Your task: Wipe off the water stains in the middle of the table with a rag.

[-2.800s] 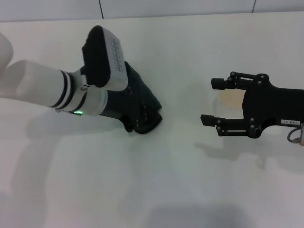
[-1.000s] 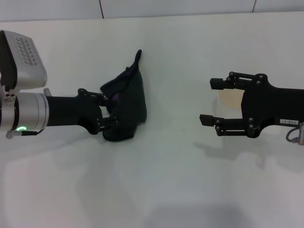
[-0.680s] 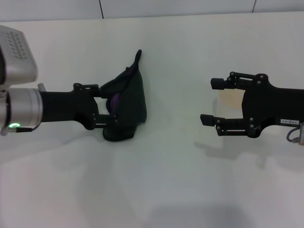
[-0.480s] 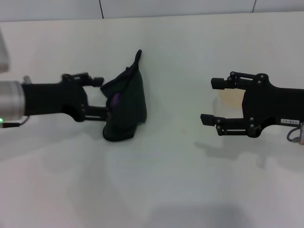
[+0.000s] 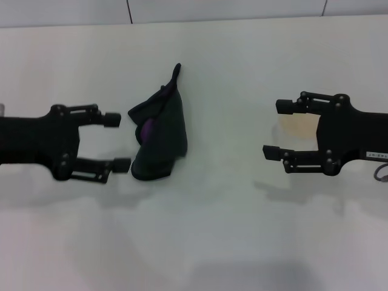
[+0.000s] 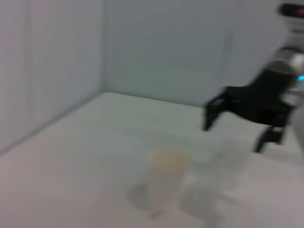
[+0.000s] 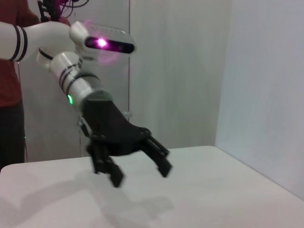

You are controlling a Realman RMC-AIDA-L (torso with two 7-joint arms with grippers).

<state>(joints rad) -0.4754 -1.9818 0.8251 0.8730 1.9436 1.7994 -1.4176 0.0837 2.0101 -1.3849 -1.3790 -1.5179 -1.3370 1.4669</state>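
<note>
The rag (image 5: 160,136) lies bunched in a dark green-black heap on the white counter (image 5: 200,236), a purple patch showing on the side toward the left claw and a thin strap-like tail pointing toward the counter's far edge. It sits left of the counter's middle, nearer the far edge than the near one, and nothing grips it. No orange-red blot can be made out on the counter surface in any view. The left claw (image 5: 117,142) is raised well above the counter to the left of the rag, fingers spread apart, not touching the cloth. In the right wrist view the same left claw (image 7: 137,168) hangs well above the counter with fingers parted and nothing between them. The right claw (image 5: 279,128) is held well apart from the rag toward the counter's right side, fingers likewise apart and holding nothing. A translucent whitish cup (image 5: 298,126) stands upright on the counter below the raised right claw, partly hidden by the claw body; in the left wrist view the cup (image 6: 166,183) appears to stand free on the counter, its contents not discernible.
</note>
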